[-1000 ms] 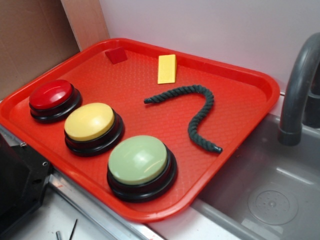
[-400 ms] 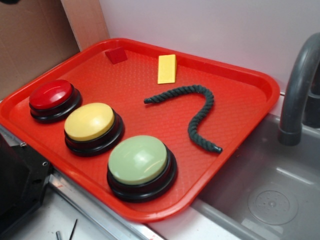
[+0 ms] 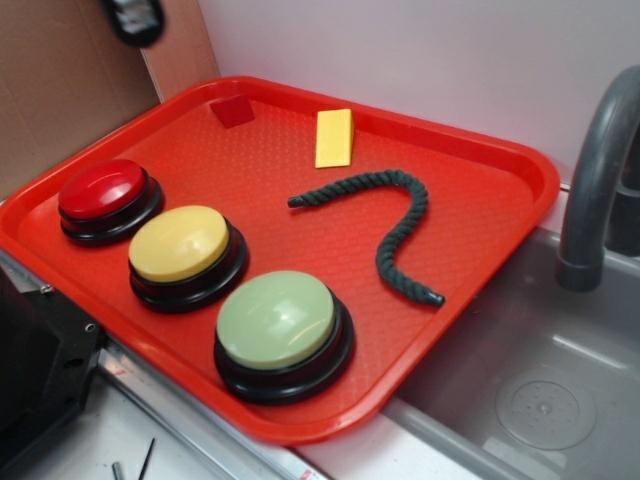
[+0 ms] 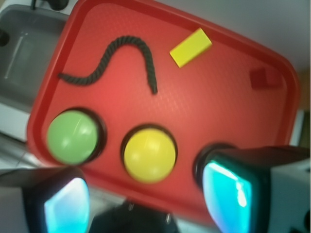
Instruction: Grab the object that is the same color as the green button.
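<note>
A dark piece of the arm (image 3: 133, 20) now shows at the top left corner of the exterior view, above the tray's far left edge; a second ago that corner was bare cardboard, and 0.4 s ago only a sliver peeked in. Nothing on the tray has moved.

The red tray (image 3: 480, 235) holds everything. The rope (image 3: 395, 225) lies in its right half, curved like an S, one end pointing left toward the middle and the other near the right rim. The green button (image 3: 277, 320) sits at the near edge, well apart from the rope. The yellow button (image 3: 180, 243) is just left of it and the red button (image 3: 101, 188) further left, in a row. A yellow block (image 3: 334, 138) lies near the far rim, just beyond the rope, and a small red block (image 3: 233, 111) sits in the far left corner.

Right of the tray is a grey sink (image 3: 540, 400) with a faucet (image 3: 595, 190).

In the wrist view the gripper (image 4: 146, 201) is spread wide and empty, high over the near rim, its fingers (image 4: 228, 191) framing the yellow button.
</note>
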`<state>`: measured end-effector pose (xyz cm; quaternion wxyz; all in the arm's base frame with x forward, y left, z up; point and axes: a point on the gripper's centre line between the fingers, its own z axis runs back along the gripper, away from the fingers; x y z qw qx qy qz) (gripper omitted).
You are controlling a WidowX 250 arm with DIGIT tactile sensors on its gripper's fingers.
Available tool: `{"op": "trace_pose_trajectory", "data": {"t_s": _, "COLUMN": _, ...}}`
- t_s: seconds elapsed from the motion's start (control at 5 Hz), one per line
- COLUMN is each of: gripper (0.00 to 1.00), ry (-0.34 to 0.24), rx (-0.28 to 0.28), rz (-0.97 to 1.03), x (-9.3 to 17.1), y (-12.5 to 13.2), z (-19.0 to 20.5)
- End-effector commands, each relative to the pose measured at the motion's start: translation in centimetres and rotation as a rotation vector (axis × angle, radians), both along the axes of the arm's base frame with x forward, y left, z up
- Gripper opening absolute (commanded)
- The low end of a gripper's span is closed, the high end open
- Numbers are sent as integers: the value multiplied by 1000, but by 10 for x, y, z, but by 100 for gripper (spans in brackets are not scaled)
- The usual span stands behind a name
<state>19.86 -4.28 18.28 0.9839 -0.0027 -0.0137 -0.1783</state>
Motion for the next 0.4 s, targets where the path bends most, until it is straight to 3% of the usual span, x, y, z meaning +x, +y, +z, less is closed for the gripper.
{"op": "trace_pose_trajectory", "data": {"t_s": 0.0, "gripper": 100, "ry": -87, "rx": 38, "rz": -72, "x": 57, "y": -15, "z": -39}}
{"op": "trace_pose_trajectory", "data": {"t_s": 0.2, "gripper": 100, "ry": -101, "rx": 44, "rz": -96, "x": 78, "y": -22, "z": -69}}
